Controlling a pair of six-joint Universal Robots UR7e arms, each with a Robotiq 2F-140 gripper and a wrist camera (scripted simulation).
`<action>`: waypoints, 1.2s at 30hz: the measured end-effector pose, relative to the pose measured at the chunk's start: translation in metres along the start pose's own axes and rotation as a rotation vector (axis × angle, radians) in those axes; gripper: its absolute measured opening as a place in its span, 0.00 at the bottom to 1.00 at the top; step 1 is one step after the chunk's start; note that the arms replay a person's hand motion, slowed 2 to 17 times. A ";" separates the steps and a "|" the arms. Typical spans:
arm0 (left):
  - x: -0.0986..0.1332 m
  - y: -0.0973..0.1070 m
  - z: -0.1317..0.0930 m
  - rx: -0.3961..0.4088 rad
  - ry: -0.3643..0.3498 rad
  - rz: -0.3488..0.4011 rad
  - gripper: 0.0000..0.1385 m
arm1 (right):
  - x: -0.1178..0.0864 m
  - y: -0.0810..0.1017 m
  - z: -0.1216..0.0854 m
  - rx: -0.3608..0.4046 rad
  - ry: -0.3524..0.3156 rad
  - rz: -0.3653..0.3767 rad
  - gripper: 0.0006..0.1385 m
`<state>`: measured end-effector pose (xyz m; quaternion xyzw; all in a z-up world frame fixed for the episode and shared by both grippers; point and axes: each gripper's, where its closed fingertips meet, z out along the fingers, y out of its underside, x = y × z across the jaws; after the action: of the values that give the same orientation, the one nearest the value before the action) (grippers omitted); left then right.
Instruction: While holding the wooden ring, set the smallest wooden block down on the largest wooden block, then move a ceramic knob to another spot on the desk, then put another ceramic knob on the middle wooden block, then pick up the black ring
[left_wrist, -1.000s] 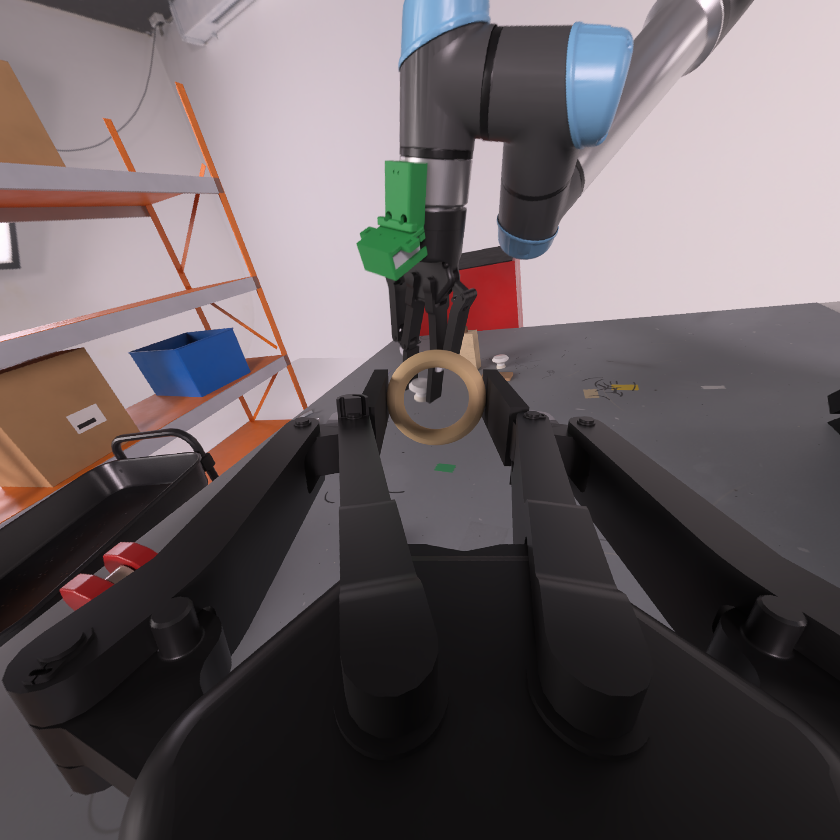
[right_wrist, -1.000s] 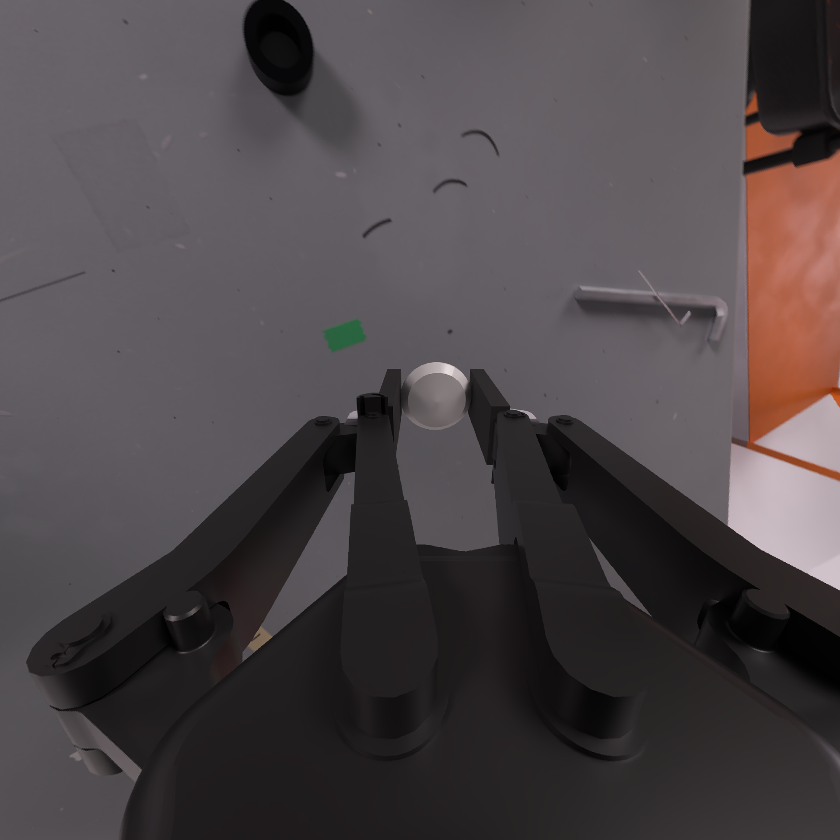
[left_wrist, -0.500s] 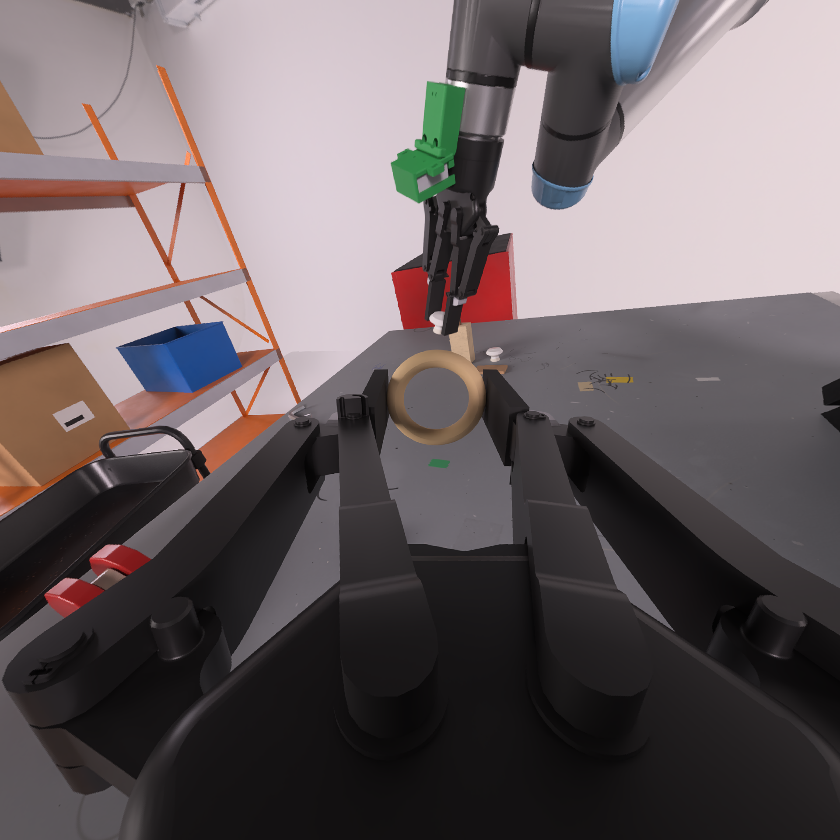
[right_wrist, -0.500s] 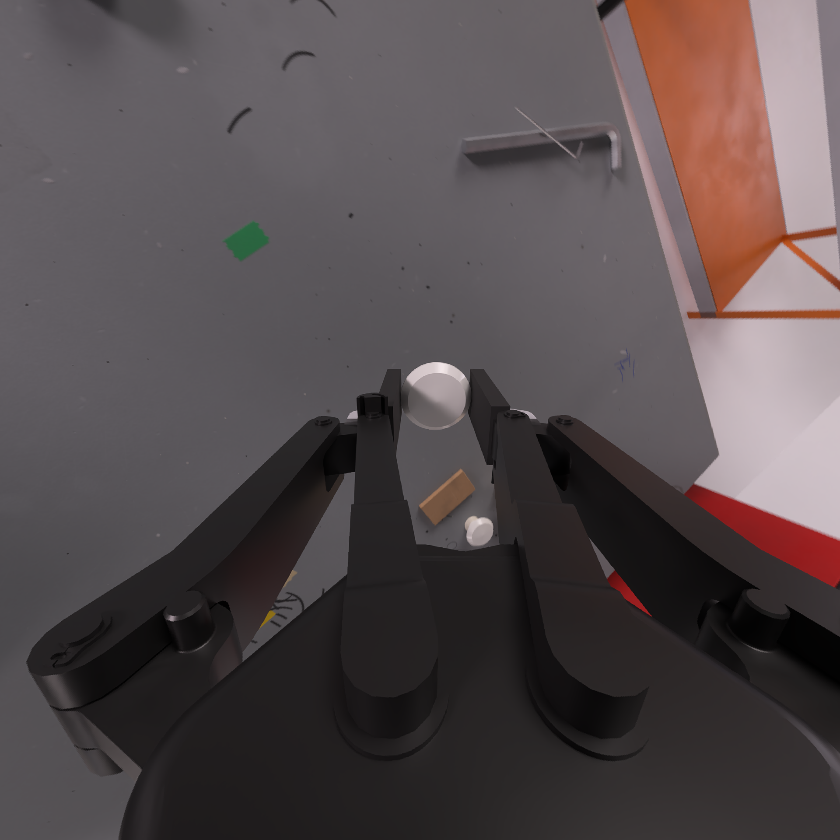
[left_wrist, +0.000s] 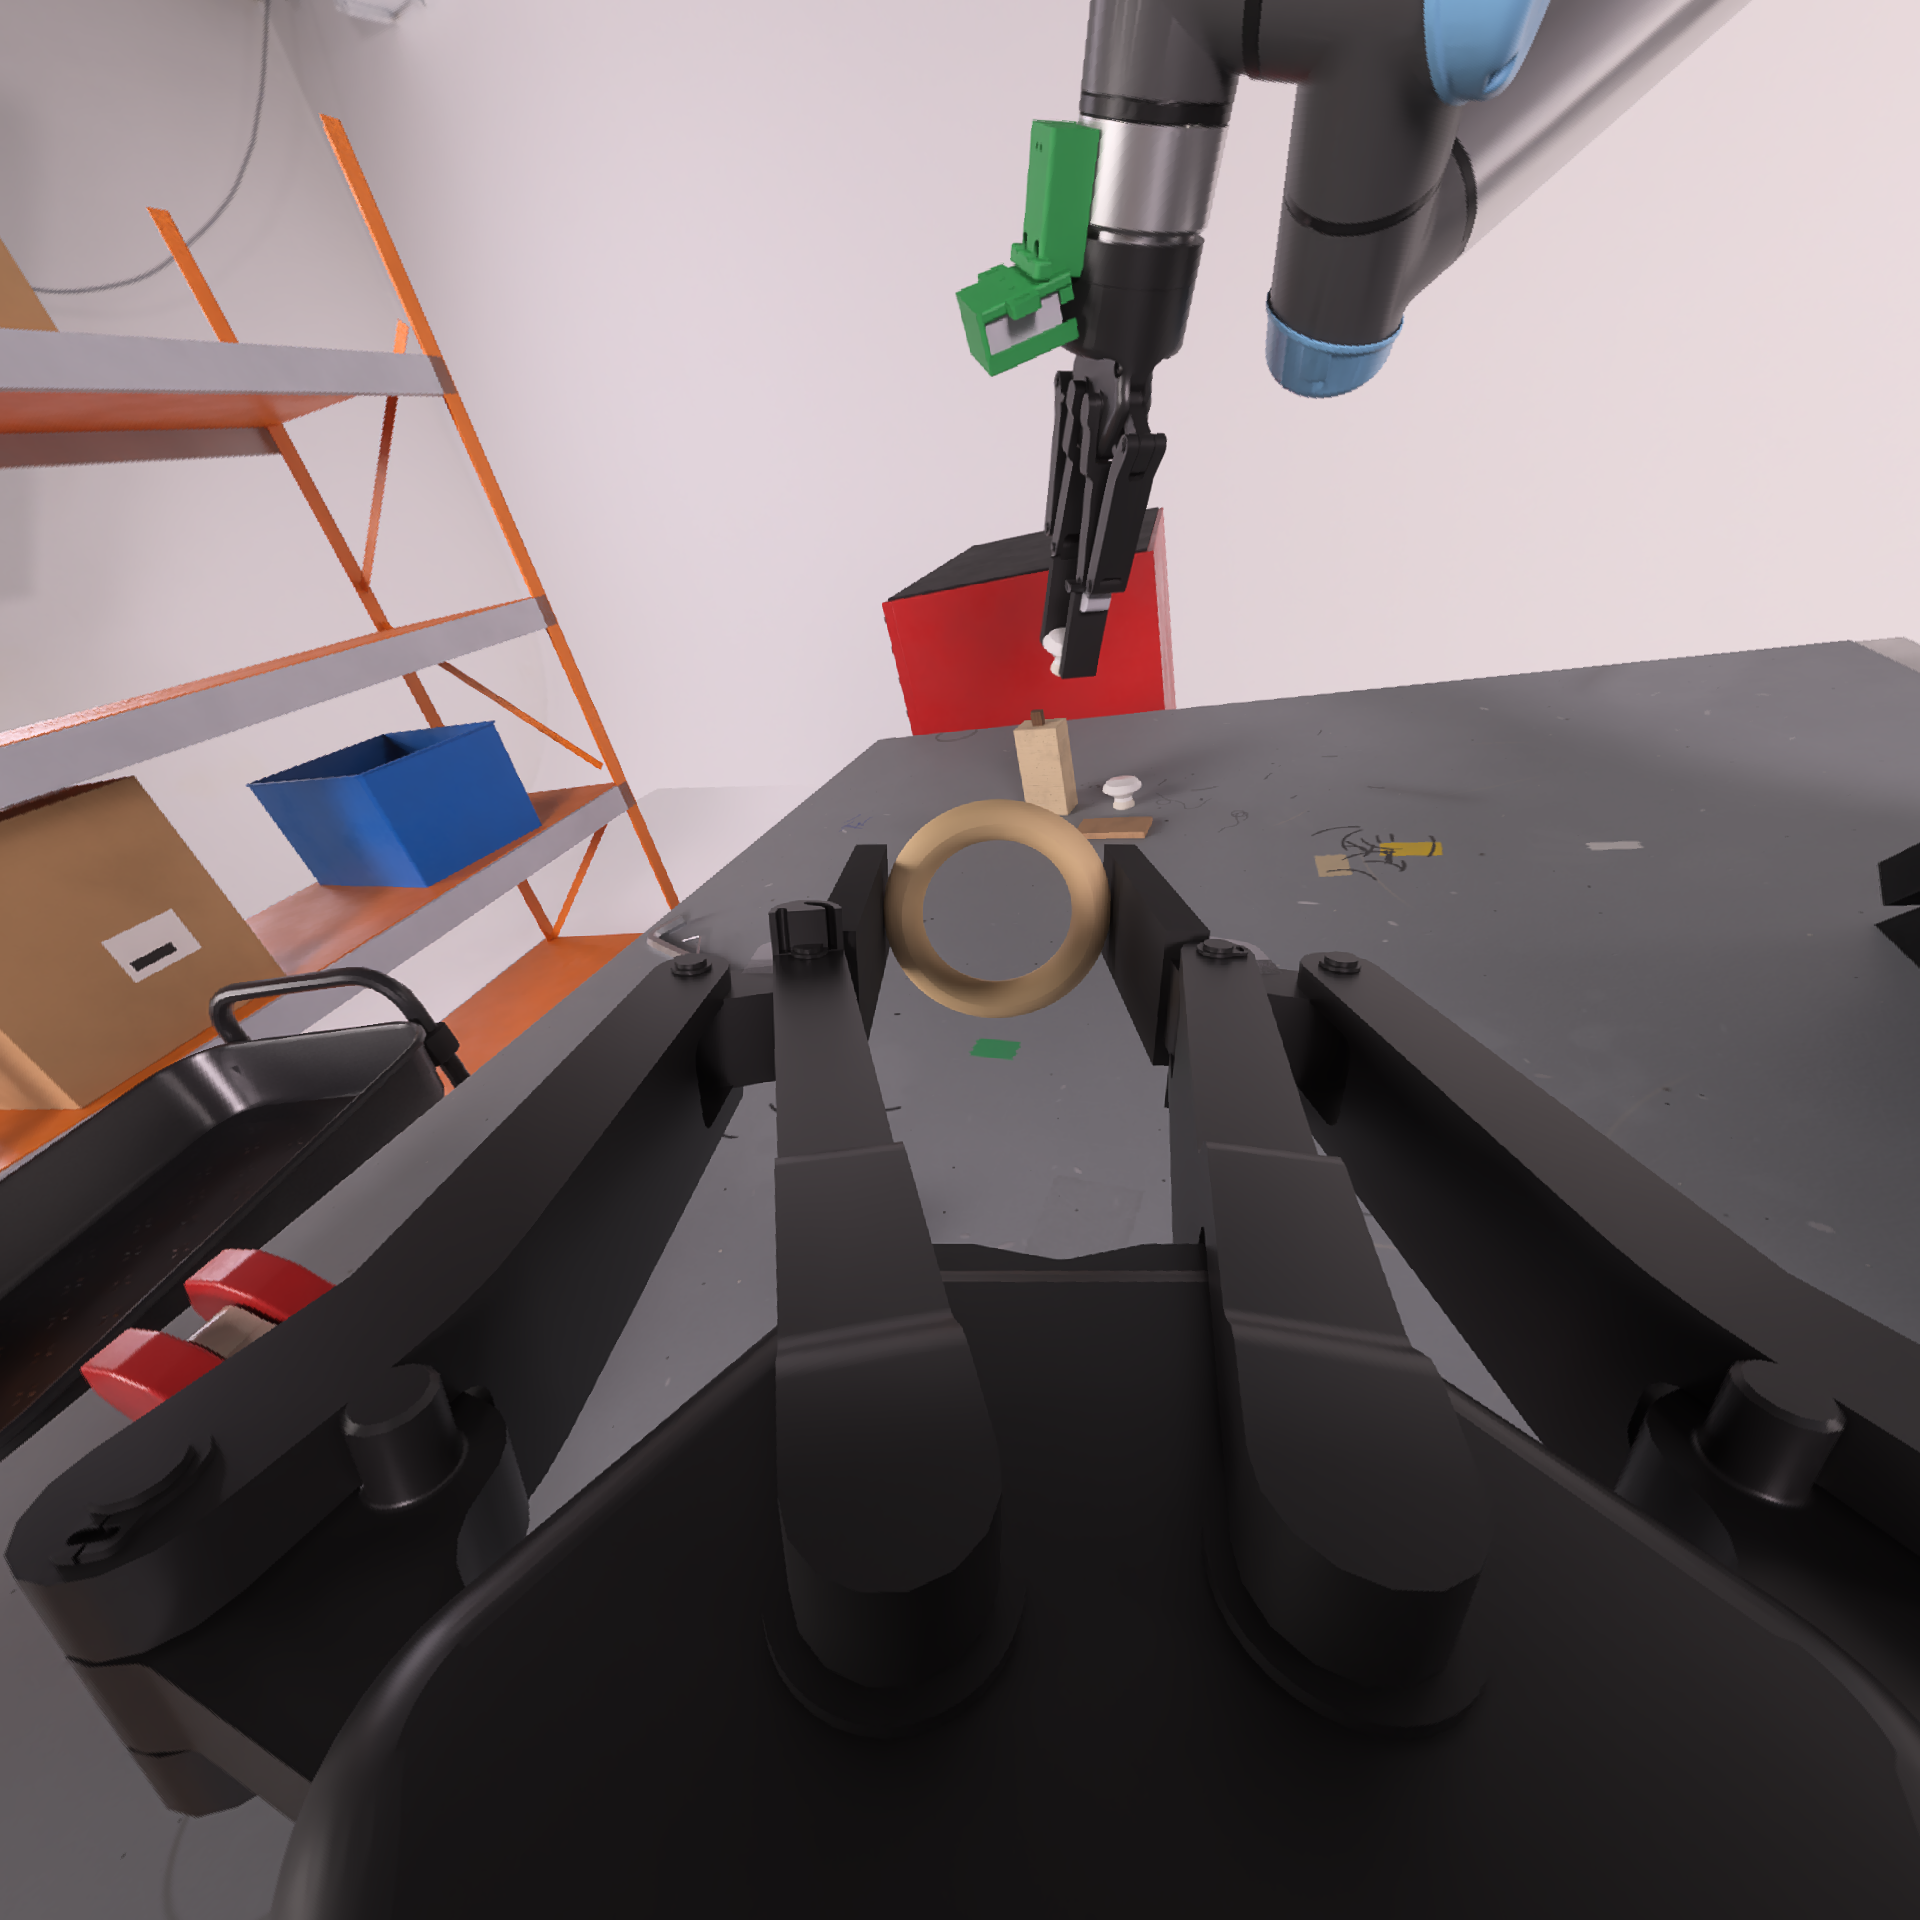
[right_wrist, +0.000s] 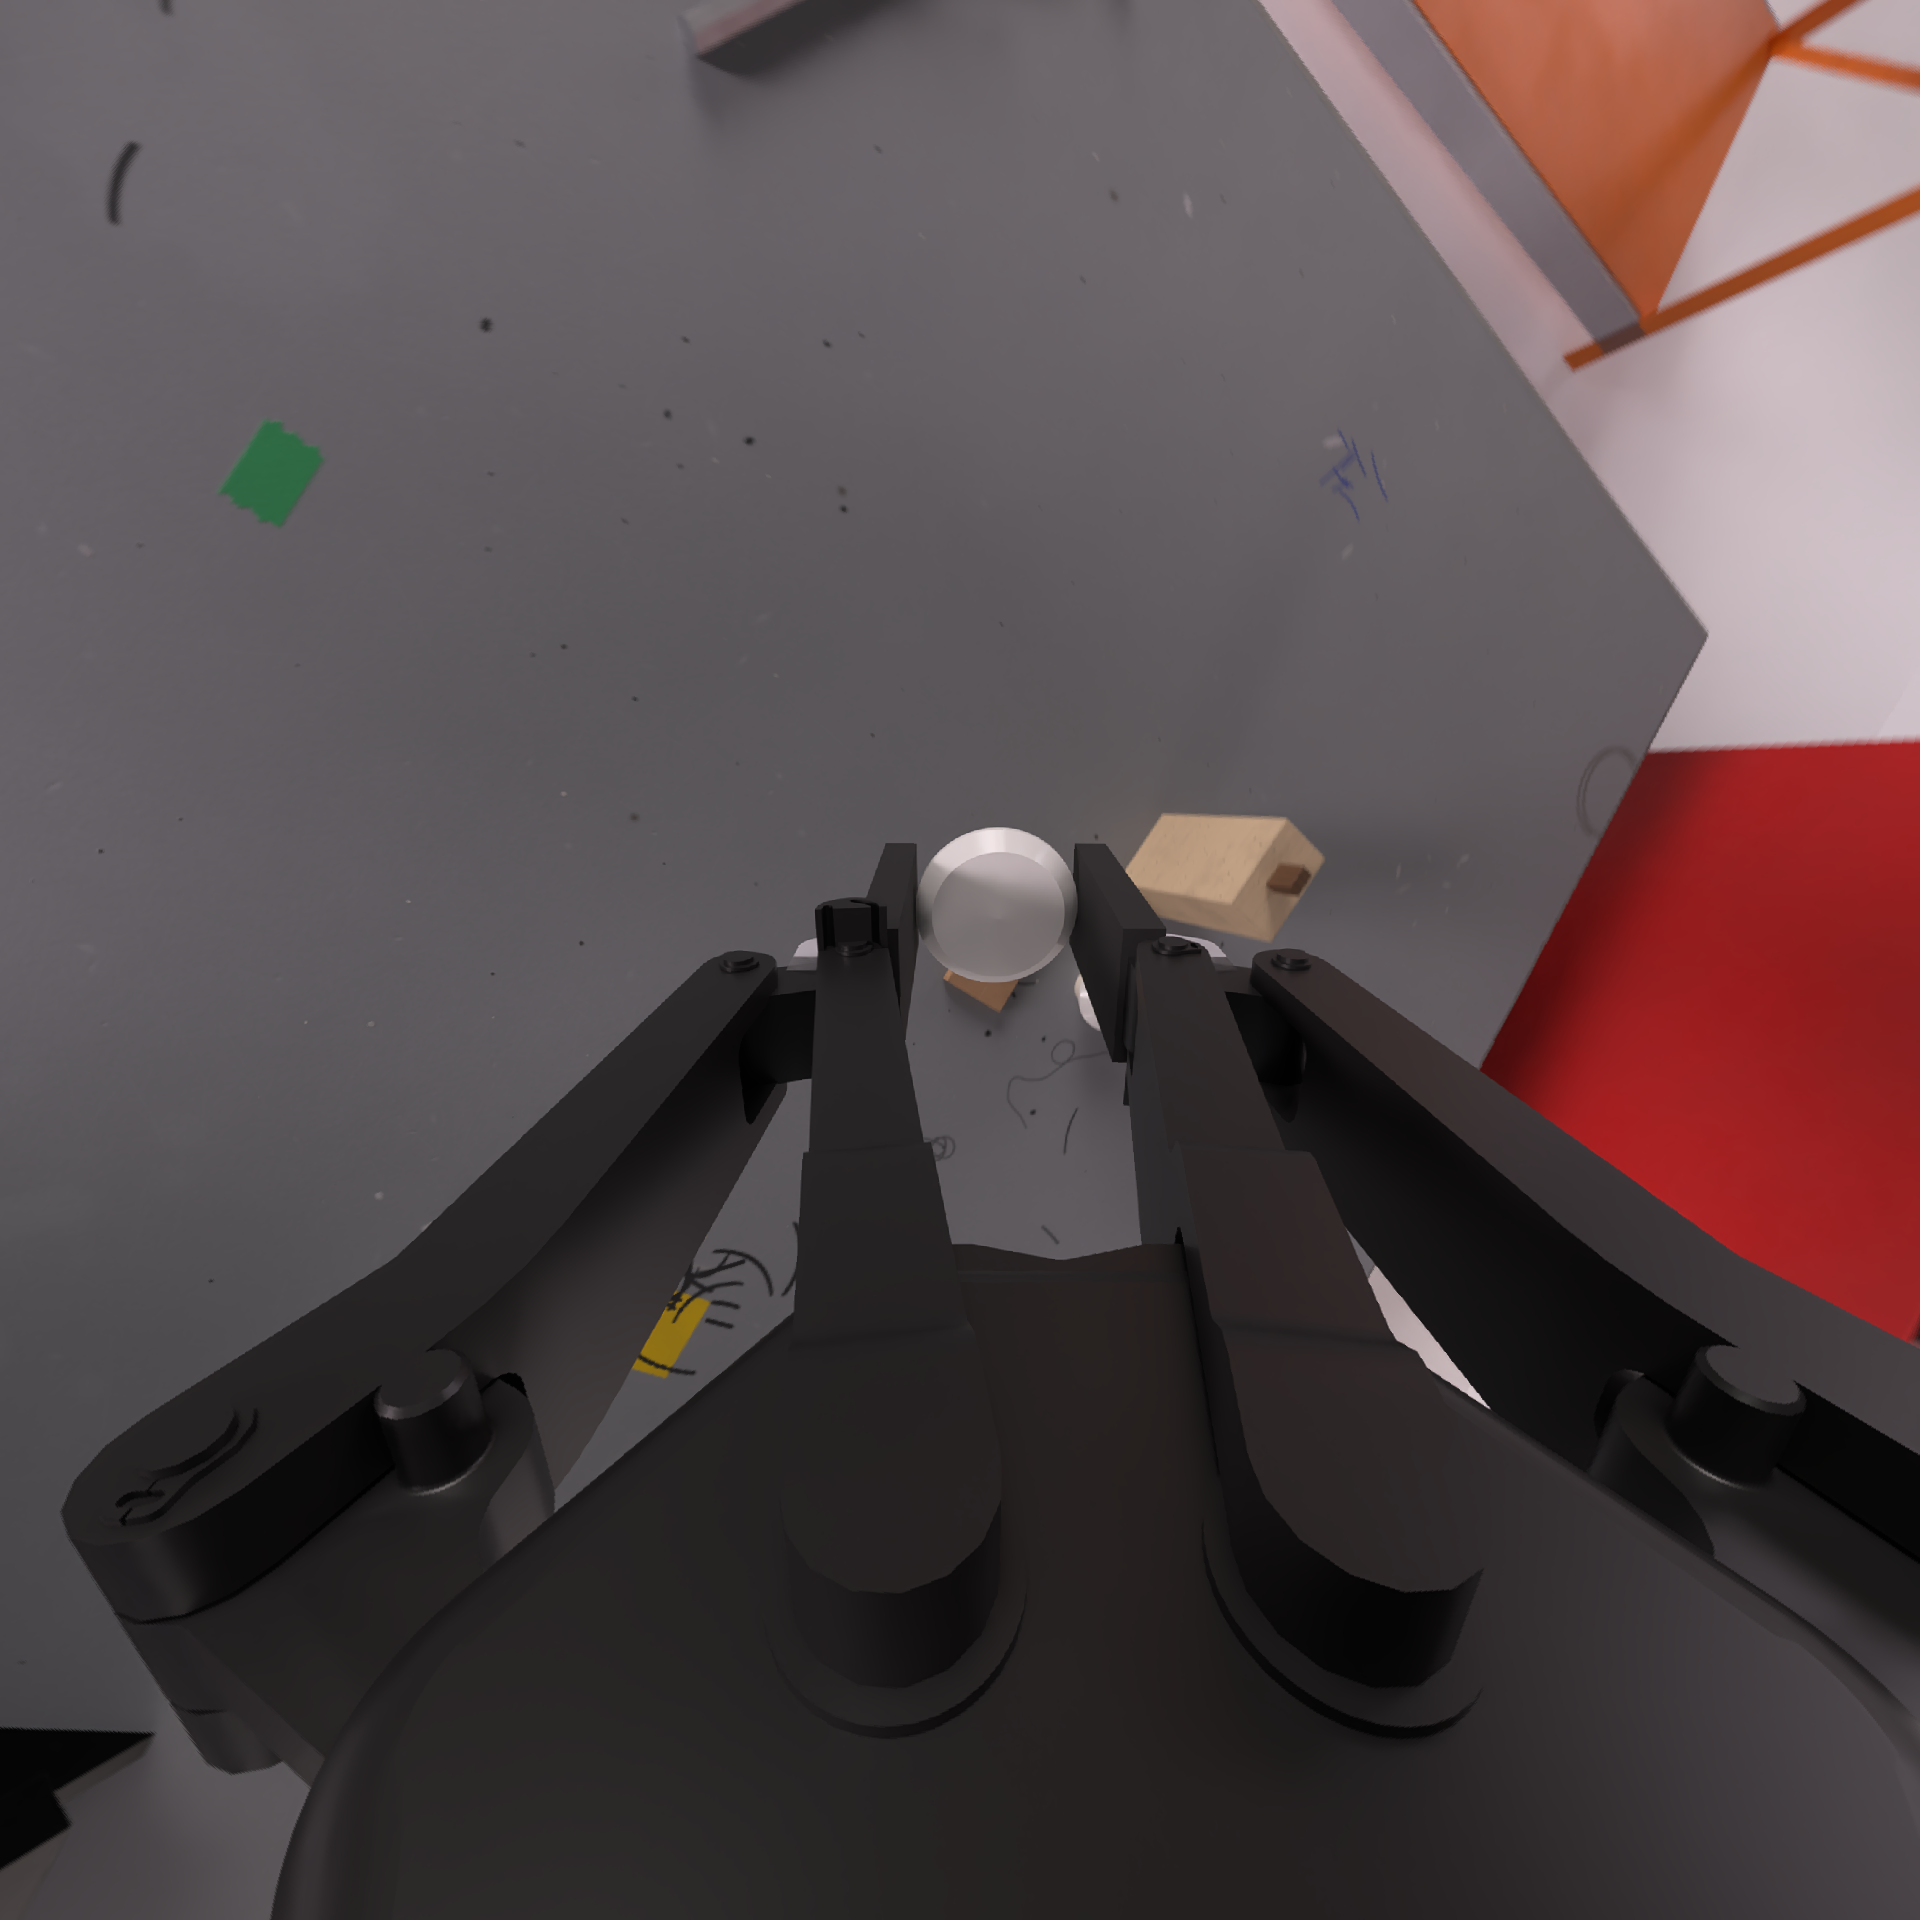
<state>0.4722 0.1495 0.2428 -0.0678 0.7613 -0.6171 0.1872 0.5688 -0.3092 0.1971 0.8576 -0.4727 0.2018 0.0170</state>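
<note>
The left hand (left_wrist: 995, 914) is closed on the wooden ring (left_wrist: 995, 906), one finger pad pressing each side of its rim; the ring stands on edge with its hole facing the camera, so its axis runs along the fingers, and it hangs clear above the grey tabletop (left_wrist: 1558, 987). The right hand (right_wrist: 995, 904) grips a white ceramic knob (right_wrist: 995, 902) between its pads, the knob's domed cap facing the wrist camera and its stem pointing down toward the tabletop; in the left wrist view this hand (left_wrist: 1075, 649) hangs well above the far edge. Below it, near that far edge, the largest wooden block (left_wrist: 1042, 767) stands upright on its end, long axis vertical, with the small dark block (left_wrist: 1036, 717) resting on its top. Just beside it lie a flat wooden block (left_wrist: 1117, 828), its broad face on the tabletop, and a second ceramic knob (left_wrist: 1120, 792) standing cap up. A green tape patch (right_wrist: 271, 474) sits toward the middle, and a yellow tape piece (right_wrist: 673, 1340) carries black scribbles that cannot be read. Blue pen marks (right_wrist: 1353, 476) near the edge by the orange shelving (left_wrist: 499, 499) are also illegible.
</note>
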 end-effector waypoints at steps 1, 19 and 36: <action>0.000 0.000 0.000 -0.002 0.000 0.000 0.40 | 0.004 0.005 0.001 -0.005 -0.002 0.027 0.29; 0.003 0.007 0.010 -0.036 0.008 0.007 0.40 | 0.024 0.065 0.054 -0.063 -0.114 0.403 0.29; 0.004 0.014 0.017 -0.072 0.013 0.012 0.40 | 0.016 0.074 0.107 -0.056 -0.175 0.549 0.29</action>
<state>0.4767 0.1355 0.2255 -0.0658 0.7846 -0.5887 0.1832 0.5514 -0.3866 0.0924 0.7110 -0.6922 0.1108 -0.0554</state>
